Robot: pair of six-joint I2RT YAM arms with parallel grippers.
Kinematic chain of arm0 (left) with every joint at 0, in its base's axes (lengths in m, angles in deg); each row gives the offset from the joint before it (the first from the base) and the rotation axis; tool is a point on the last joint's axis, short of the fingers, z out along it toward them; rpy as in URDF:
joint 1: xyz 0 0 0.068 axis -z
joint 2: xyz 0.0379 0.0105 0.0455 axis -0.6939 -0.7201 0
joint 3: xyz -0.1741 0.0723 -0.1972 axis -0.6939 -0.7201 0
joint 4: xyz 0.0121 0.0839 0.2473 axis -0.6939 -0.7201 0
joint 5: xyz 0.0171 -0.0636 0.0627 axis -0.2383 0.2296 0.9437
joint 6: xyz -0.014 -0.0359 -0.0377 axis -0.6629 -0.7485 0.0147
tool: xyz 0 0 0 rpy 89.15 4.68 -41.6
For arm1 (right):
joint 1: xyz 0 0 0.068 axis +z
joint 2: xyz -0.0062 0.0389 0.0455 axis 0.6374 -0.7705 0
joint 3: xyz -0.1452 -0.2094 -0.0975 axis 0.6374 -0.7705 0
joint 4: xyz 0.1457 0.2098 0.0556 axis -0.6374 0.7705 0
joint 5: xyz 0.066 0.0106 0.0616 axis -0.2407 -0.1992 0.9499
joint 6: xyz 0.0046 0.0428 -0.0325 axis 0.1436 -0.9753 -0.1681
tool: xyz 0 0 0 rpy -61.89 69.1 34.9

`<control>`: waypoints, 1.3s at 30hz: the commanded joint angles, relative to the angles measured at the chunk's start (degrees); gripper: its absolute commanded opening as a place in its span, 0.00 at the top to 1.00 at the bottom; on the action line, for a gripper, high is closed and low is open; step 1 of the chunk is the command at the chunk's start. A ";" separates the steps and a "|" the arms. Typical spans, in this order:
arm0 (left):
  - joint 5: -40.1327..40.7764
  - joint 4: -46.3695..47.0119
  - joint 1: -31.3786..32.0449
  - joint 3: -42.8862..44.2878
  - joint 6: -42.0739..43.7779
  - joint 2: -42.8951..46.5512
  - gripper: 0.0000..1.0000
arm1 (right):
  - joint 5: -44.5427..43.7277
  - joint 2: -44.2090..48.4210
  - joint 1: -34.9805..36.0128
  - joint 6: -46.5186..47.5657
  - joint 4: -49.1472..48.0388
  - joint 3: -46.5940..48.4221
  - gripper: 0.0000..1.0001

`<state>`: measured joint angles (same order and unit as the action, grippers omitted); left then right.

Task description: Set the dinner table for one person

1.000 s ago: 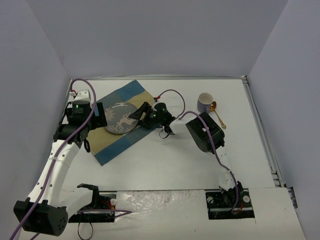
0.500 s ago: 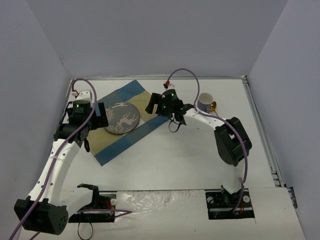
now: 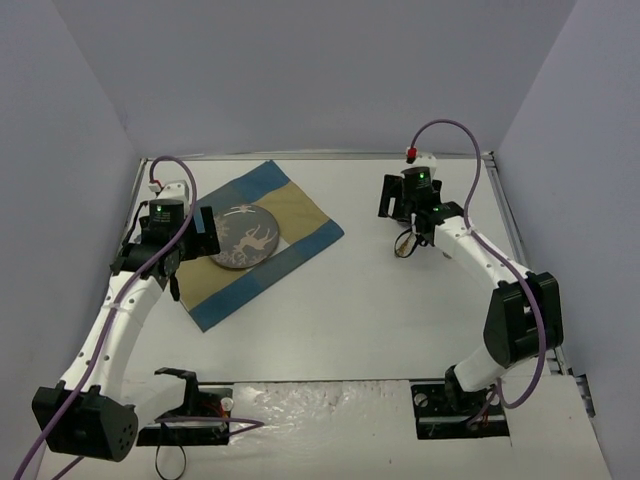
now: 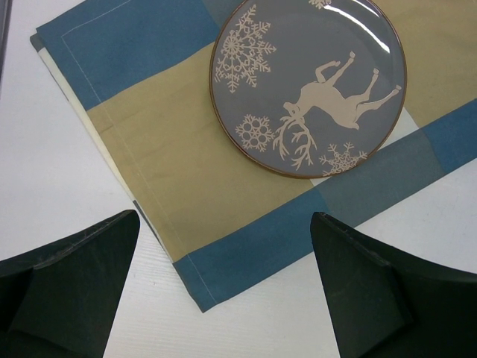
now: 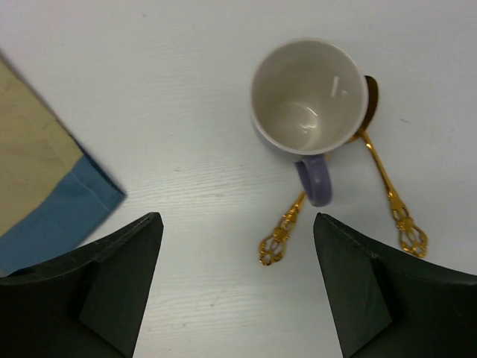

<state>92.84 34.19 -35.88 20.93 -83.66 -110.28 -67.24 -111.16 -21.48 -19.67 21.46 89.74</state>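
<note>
A: Status?
B: Plate [image 4: 309, 86] sits on the placemat [image 4: 171, 171]; that part looks done. Left jaws are wide open above the placemat's edge, holding nothing.
A: Right side?
B: Right jaws are open and empty, hanging over the mug [image 5: 309, 93]. The mug is upright on the bare surface [image 3: 330, 330], well apart from the placemat. The surface is the white top under everything, running from the arm bases to the back wall.
A: Cutlery?
B: Two gold pieces against the mug. The spoon [image 5: 387, 179] has its bowl tucked at the mug's side. The second piece [image 5: 282, 227] has its head hidden under the mug, type unclear.
A: So it's fetching the mug?
B: My read, yes. Next: drop, close on the rim or handle, lift straight so the cutlery isn't dragged, set it beside the placemat.
</note>
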 commanded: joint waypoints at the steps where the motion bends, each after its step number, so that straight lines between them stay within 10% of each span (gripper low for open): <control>1: -0.82 2.40 -0.50 2.15 0.51 -0.18 0.03 | -1.30 2.20 -4.63 3.70 1.38 -1.28 0.21; 31: -0.82 2.40 -0.50 1.98 0.95 -0.66 0.03 | 8.83 -13.34 -10.43 12.07 -9.45 2.38 0.54; 39: -1.01 2.42 -0.50 2.05 0.91 -1.24 0.03 | 9.17 -13.40 -10.74 12.91 -12.05 1.12 0.84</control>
<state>91.96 34.21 -35.99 20.93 -83.32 -111.44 -58.19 -125.58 -31.81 -7.95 14.17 89.71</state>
